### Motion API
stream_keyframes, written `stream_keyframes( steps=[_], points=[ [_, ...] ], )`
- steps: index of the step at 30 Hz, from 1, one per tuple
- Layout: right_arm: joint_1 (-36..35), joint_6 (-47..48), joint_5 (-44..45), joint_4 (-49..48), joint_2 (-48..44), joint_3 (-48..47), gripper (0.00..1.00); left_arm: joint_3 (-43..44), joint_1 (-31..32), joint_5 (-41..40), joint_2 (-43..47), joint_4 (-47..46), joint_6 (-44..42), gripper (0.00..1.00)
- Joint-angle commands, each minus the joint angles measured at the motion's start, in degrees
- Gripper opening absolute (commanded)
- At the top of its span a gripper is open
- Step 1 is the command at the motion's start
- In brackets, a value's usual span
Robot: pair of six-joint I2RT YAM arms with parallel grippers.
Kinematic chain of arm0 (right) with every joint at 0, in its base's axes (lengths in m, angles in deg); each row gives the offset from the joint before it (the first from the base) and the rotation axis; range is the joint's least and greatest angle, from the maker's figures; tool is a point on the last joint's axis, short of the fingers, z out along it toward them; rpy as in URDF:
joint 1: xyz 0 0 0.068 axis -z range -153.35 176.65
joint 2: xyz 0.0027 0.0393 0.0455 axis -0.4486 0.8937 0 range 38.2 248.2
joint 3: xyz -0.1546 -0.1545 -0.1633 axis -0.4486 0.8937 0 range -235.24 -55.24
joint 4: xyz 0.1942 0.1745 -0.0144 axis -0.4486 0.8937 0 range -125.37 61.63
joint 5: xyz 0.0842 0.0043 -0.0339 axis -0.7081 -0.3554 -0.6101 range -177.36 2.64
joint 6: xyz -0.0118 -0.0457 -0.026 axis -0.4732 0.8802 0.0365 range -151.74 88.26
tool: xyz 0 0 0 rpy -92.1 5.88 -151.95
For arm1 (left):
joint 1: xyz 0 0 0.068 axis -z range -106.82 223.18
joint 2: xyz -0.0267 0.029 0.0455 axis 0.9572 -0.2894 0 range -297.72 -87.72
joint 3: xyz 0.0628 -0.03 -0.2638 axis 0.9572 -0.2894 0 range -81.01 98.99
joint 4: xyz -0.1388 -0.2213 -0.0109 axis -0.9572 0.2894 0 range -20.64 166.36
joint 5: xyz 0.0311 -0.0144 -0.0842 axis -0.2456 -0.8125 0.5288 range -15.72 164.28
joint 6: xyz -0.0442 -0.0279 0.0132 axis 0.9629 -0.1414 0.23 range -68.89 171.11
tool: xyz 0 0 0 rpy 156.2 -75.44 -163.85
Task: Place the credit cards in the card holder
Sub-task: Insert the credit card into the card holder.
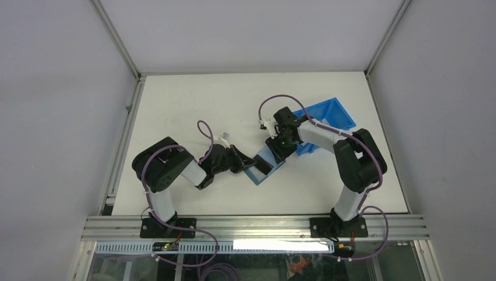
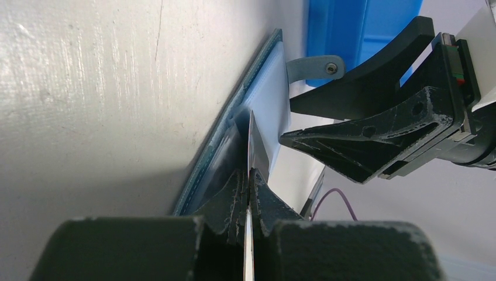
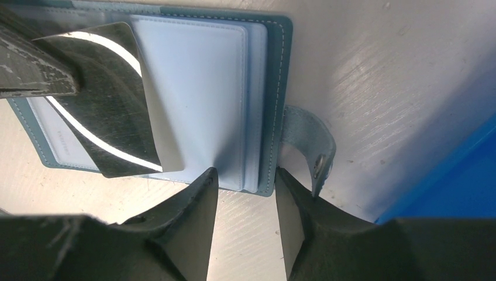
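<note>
The teal card holder [image 1: 264, 168] lies open on the table between both grippers, its light blue inside up [image 3: 199, 88], its snap tab [image 3: 307, 146] sticking out on the right. My left gripper [image 2: 250, 172] is shut on a black credit card [image 3: 117, 99], seen edge-on in the left wrist view [image 2: 250, 137]. The card's far end lies tilted over the holder's pockets. My right gripper [image 3: 245, 172] is open, its fingertips [image 3: 205, 181] straddling the holder's near edge beside the tab. No other cards show.
A bright blue plastic bin [image 1: 324, 120] stands just behind the right gripper, close to the holder [image 3: 462, 175]. The white table [image 1: 193, 99] is walled by grey panels. The two grippers [image 1: 257, 158] are very close together.
</note>
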Motion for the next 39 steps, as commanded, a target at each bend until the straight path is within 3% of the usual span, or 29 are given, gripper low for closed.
stream_keyframes(
  steps=[1,28,39],
  points=[
    [-0.8,-0.2,-1.3,-0.2,0.0,-1.1,0.43,-0.3,-0.4,-0.4,0.5,-0.6,0.3,0.0],
    [-1.2,-0.7,0.0,-0.9,-0.1,-0.8,0.43,-0.6,-0.4,1.4,4.1,8.6,6.4,0.0],
    [-1.7,-0.6,-0.4,-0.9,-0.6,-0.7,0.43,2.5,-1.4,4.2,1.0,9.3,7.3,0.0]
  ],
)
